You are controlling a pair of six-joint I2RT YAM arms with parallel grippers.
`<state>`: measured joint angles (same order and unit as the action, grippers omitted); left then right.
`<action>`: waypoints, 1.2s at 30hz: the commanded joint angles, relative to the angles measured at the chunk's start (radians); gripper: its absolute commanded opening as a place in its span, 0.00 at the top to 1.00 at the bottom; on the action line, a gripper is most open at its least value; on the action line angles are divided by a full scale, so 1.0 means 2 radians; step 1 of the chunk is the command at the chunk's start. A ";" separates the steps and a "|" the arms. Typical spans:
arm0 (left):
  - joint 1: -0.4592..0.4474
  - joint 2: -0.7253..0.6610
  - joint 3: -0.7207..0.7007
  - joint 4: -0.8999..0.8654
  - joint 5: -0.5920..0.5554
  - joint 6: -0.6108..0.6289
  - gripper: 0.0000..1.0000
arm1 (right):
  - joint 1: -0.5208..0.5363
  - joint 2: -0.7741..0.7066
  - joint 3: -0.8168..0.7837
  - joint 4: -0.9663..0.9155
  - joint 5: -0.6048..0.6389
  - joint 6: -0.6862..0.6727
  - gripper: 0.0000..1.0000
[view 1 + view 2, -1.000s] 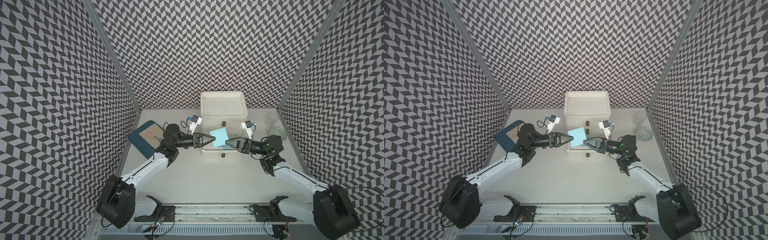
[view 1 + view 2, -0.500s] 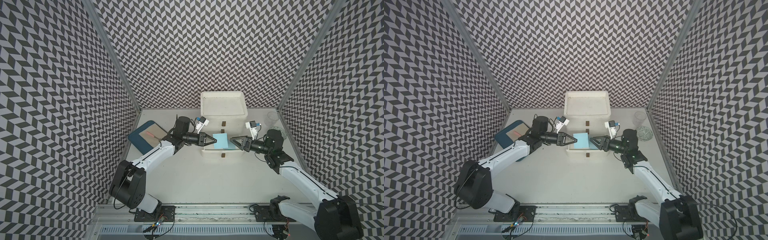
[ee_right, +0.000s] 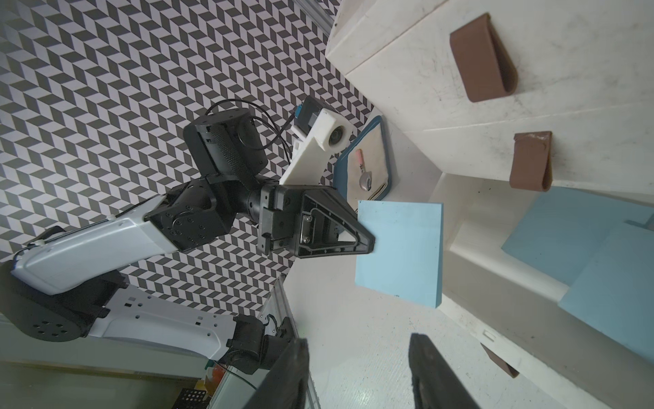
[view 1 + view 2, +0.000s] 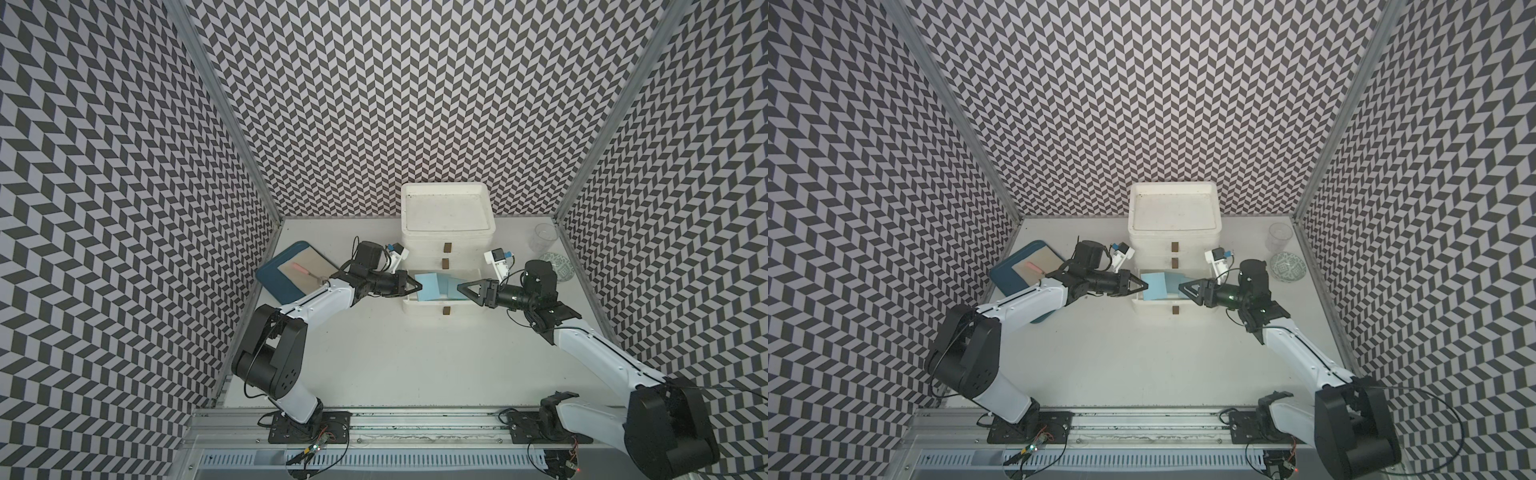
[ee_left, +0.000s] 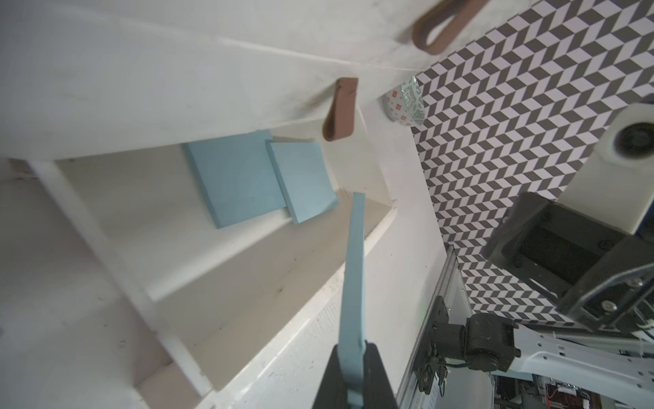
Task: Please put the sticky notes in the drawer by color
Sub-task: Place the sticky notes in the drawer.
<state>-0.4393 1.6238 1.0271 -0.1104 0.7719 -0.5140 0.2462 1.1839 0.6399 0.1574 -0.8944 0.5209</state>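
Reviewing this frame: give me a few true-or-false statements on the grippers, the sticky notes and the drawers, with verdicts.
1. The left gripper is shut on a pale blue sticky note. True.
2. The right gripper grips that same note. False: its jaws stand open and hold nothing.
3. Two blue sticky notes lie in the pulled-out bottom drawer. True.
4. The top drawer is pulled out. False: it and the middle drawer are closed.
5. A green note lies on the dark blue tray. False: it bears a beige sheet and a pink-handled spoon.
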 commanded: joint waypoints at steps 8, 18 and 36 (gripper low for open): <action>0.000 0.048 -0.001 0.067 -0.064 -0.014 0.91 | 0.000 -0.008 -0.017 0.004 -0.010 -0.025 0.50; -0.004 0.061 -0.013 0.059 -0.075 -0.001 0.85 | -0.003 0.004 -0.022 0.009 -0.015 -0.033 0.50; 0.004 0.013 0.102 -0.100 -0.162 0.077 0.50 | 0.000 -0.001 -0.043 -0.006 0.023 -0.048 0.49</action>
<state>-0.4412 1.6943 1.1683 -0.2295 0.4965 -0.4252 0.2436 1.1927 0.5743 0.1333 -0.8780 0.4446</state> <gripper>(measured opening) 0.502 0.505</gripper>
